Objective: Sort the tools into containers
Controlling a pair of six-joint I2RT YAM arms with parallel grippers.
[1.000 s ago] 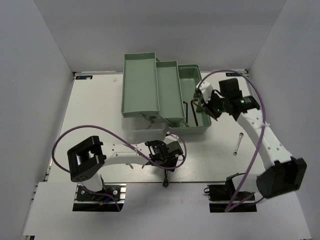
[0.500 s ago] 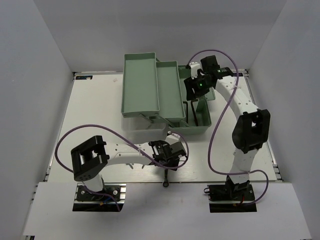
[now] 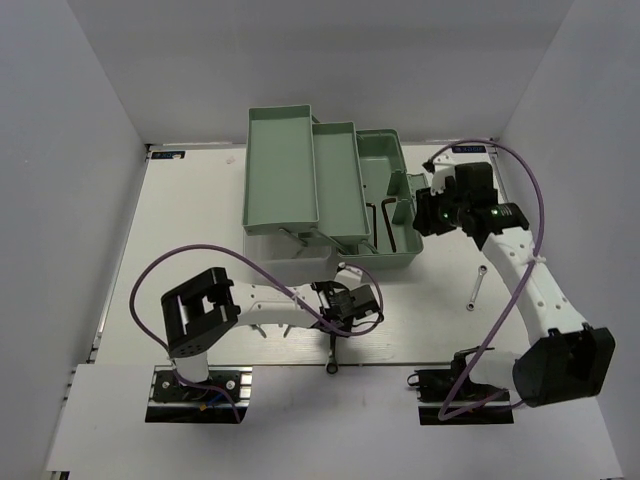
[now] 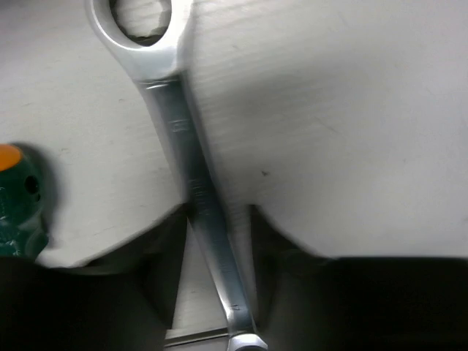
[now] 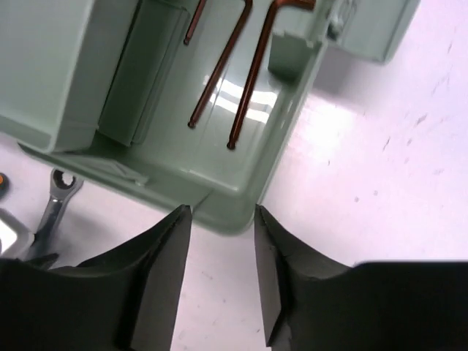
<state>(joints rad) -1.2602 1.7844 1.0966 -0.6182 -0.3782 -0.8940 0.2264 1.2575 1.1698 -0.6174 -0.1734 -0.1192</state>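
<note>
Left gripper (image 4: 219, 219) is down low over the silver wrench (image 4: 191, 172), jaws parted and straddling the shaft, one finger close against it and a sliver of daylight on the other side, so no pinch there. The wrench lies flat on the surface (image 3: 190, 230), long axis running near to far, ring end pointing away toward the toolbox (image 3: 282, 170), the other end toward the near edge. A green-handled screwdriver (image 4: 16, 205) with an orange tip sits just beside it on the left of the wrist view. Over on the other side, the right gripper (image 5: 219, 212) hangs with its fingers spread and nothing between them, above the near corner of the toolbox base. Inside that base lie the dark hex keys (image 5: 219, 77), long legs side by side along the base's length. Another silver wrench (image 3: 475, 288) rests on the surface right of the toolbox, also pointing roughly near to far.
</note>
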